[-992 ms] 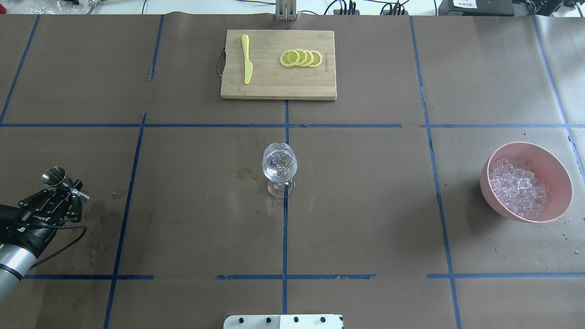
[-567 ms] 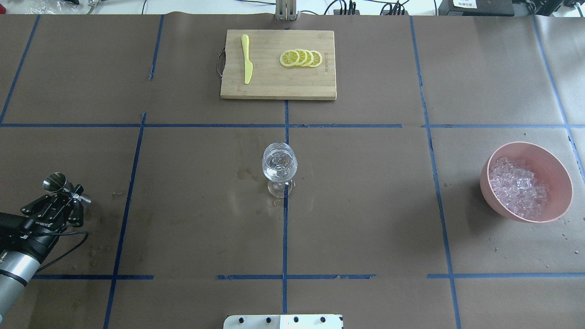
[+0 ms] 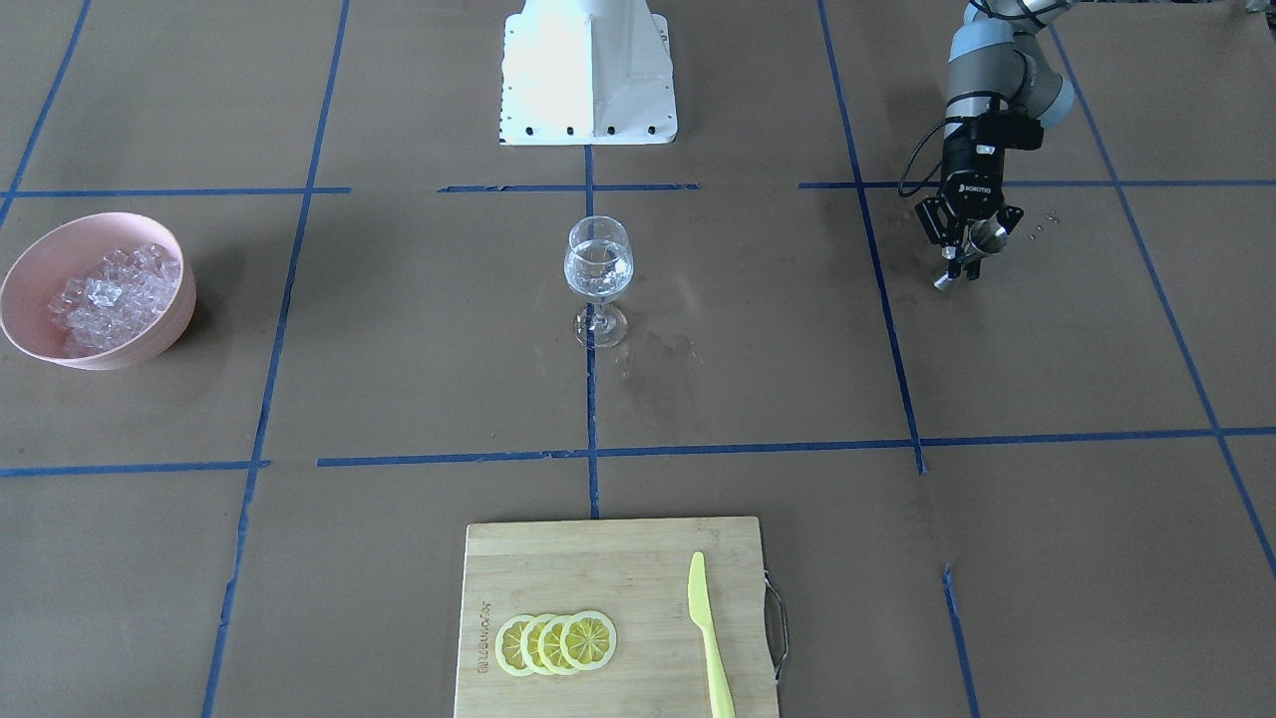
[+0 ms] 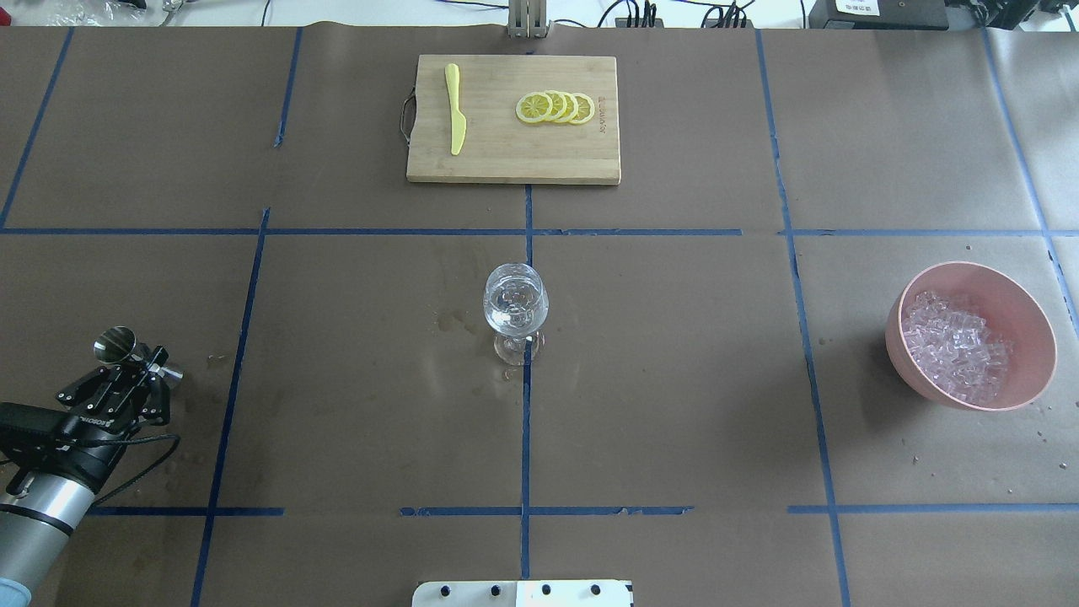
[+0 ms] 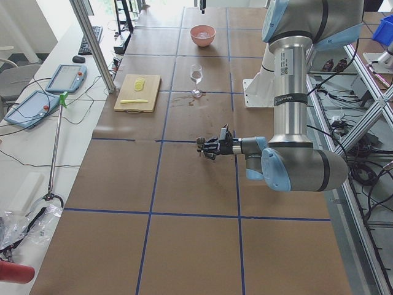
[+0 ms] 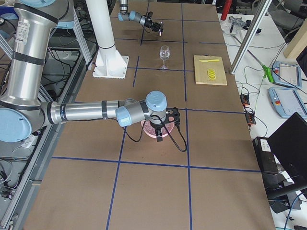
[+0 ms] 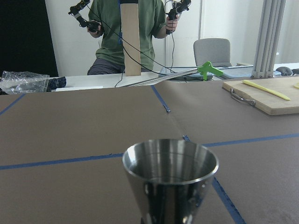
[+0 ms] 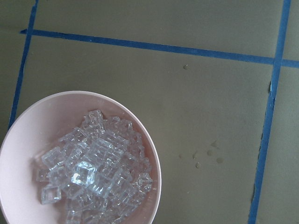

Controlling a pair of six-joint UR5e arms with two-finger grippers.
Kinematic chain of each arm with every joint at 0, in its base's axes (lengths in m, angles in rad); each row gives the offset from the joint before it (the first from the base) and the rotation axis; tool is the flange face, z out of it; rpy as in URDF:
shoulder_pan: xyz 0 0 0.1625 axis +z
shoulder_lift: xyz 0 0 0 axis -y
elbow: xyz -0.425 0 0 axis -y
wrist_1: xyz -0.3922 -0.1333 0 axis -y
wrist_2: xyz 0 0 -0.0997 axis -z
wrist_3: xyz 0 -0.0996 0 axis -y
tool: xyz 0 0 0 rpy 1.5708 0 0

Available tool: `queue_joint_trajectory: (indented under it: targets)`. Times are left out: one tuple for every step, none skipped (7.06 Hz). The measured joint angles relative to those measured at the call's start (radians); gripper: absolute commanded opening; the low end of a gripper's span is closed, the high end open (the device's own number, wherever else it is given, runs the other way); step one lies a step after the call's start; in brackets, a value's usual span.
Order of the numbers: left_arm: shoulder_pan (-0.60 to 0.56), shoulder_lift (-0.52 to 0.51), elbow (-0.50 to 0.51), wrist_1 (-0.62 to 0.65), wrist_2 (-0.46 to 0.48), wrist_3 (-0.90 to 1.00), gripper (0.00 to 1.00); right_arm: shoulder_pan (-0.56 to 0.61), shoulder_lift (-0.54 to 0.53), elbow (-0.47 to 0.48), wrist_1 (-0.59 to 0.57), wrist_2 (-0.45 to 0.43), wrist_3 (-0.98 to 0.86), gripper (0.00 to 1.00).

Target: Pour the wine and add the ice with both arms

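Observation:
My left gripper (image 4: 139, 361) is shut on a steel jigger (image 4: 115, 344) and holds it low over the table's left side, far from the wine glass (image 4: 515, 308). In the left wrist view the jigger (image 7: 170, 172) stands about upright with its mouth up. The glass (image 3: 598, 269) stands at the table's centre and holds a small amount of clear wine. The ice (image 4: 957, 341) fills a pink bowl (image 4: 1035, 314) at the right. My right gripper (image 6: 160, 128) hangs over that bowl; it is open. The right wrist view looks down on the ice (image 8: 93, 172), with no fingers showing.
A wooden cutting board (image 4: 506, 164) with lemon slices (image 4: 556, 107) and a yellow knife (image 4: 455, 110) lies at the far middle. The white pedestal base (image 3: 588, 70) stands at the near edge. Wet marks (image 3: 663, 354) dot the paper by the glass.
My left gripper has drifted a little toward the near edge and to the right with the jigger in it. The glass and bowl have not moved.

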Motion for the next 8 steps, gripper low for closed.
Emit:
queue_joint_trajectory:
  targets:
    - [0.003,-0.002,0.001,0.0,0.001,-0.001,0.1,0.0,0.0,0.0,0.001,0.0,0.0,1.0]
    - [0.007,-0.003,0.002,0.0,0.002,-0.002,0.1,0.0,0.0,0.0,0.001,0.0,0.0,1.0]
    - [0.01,-0.004,0.002,0.0,0.001,-0.003,0.1,0.0,0.0,0.0,0.0,0.0,0.0,1.0]
    - [0.014,-0.005,0.003,0.0,0.001,-0.003,0.12,0.0,0.0,0.0,0.0,0.0,0.0,1.0]
    - [0.018,-0.005,0.005,0.0,0.001,-0.004,0.27,-0.001,0.0,0.0,0.0,0.0,0.001,1.0]
    - [0.02,-0.005,0.006,-0.001,0.001,-0.004,0.35,-0.001,0.0,0.0,0.0,0.0,0.001,1.0]
    - [0.021,-0.005,0.008,0.0,0.0,-0.004,0.38,-0.001,0.0,0.0,0.0,0.0,0.001,1.0]
    - [0.023,-0.005,0.009,0.0,0.0,-0.004,0.43,-0.001,0.0,0.0,0.0,0.0,0.0,1.0]
